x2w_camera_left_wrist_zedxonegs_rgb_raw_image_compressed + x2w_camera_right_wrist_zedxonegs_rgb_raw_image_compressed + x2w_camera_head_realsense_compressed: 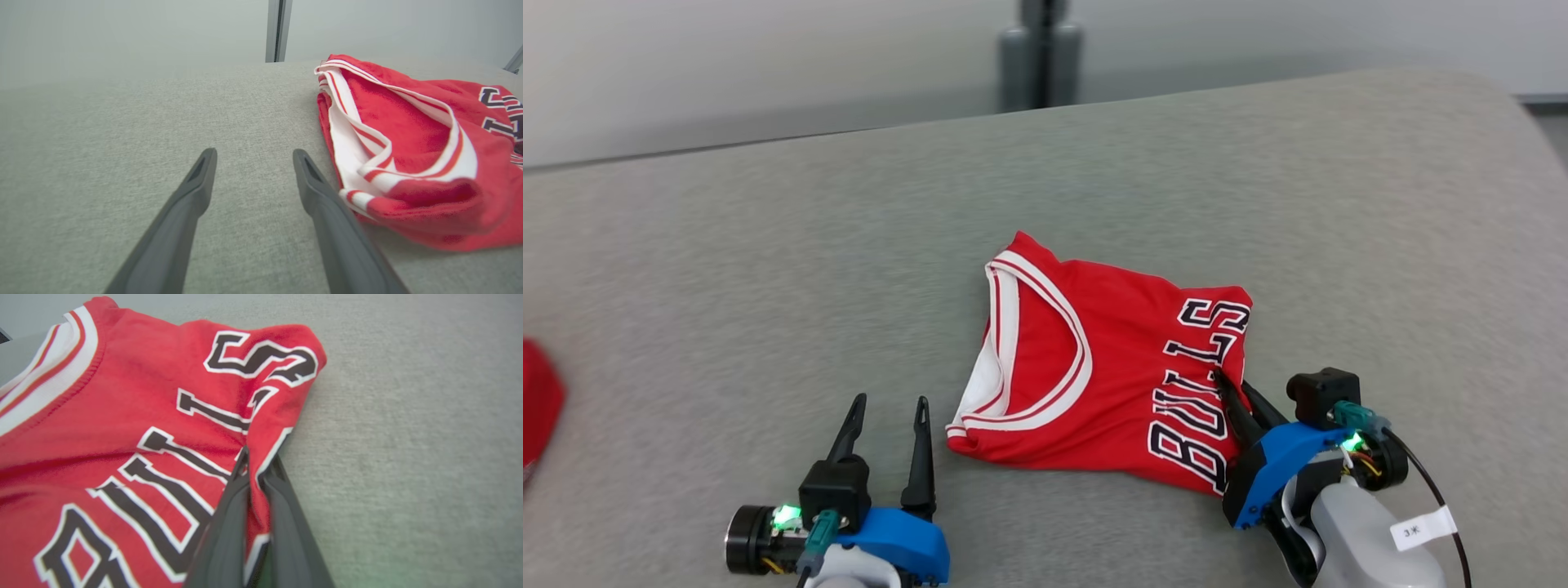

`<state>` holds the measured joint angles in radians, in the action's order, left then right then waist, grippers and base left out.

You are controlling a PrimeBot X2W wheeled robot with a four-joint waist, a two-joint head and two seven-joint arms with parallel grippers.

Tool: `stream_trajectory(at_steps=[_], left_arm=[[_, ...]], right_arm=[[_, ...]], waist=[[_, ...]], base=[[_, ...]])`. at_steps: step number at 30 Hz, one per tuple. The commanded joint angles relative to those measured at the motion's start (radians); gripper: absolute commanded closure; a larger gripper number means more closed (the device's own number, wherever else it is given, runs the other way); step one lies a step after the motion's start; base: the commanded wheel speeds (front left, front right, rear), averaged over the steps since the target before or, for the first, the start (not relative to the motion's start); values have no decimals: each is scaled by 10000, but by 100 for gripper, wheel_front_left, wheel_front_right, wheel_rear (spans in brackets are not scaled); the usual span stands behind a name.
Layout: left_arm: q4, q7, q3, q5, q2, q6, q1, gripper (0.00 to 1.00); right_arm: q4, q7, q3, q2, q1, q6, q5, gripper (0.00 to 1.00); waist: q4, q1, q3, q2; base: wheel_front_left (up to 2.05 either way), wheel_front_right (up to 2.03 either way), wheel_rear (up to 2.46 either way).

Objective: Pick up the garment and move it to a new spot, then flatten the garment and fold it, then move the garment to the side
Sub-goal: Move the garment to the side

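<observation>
Soft, light and limp, judging by the thin knit of the jersey (1094, 367); likely to sag and fall open if lifted by one edge alone. Best pinched at a folded edge, through all layers, ideally on two sides at once. Pinched at the right-hand edge, beside the lettering, in the tightly closed right gripper (1233, 388). Flanked on the trimmed side by the left gripper (889, 402), spread wide, empty, just beside the cloth. Lying folded into a rough square near the middle of the grey desk (768, 245). Red, with white-and-red striped trim and black BULLS lettering outlined in white.
</observation>
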<state>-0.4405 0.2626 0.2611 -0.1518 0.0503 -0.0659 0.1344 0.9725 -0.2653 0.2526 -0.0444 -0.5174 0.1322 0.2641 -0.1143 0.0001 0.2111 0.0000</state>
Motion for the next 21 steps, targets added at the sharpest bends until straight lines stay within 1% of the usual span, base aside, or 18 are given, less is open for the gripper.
stream_trajectory(at_steps=[1,5,10,15,21], left_arm=[[-24,31,18,68,0,102,192,0],[-103,29,169,96,2,224,338,0],[-190,29,378,66,2,297,508,0],[-306,29,578,77,6,373,599,0],[-421,31,743,179,11,404,765,0]], right_arm=[[-59,28,-4,-124,314,-27,36,100],[-329,25,132,-115,561,-24,162,100],[-534,16,127,-106,772,-23,263,100],[-664,16,27,-95,842,-20,253,100],[-702,15,-250,-90,731,-20,161,100]], waist=[[-905,-1,-500,0],[-1996,-1,-487,0],[-2966,-1,-418,0],[-3469,-1,-310,0],[-3503,-1,-170,0]], base=[[0,0,0],[0,0,0],[0,0,0],[0,0,0],[0,0,0]])
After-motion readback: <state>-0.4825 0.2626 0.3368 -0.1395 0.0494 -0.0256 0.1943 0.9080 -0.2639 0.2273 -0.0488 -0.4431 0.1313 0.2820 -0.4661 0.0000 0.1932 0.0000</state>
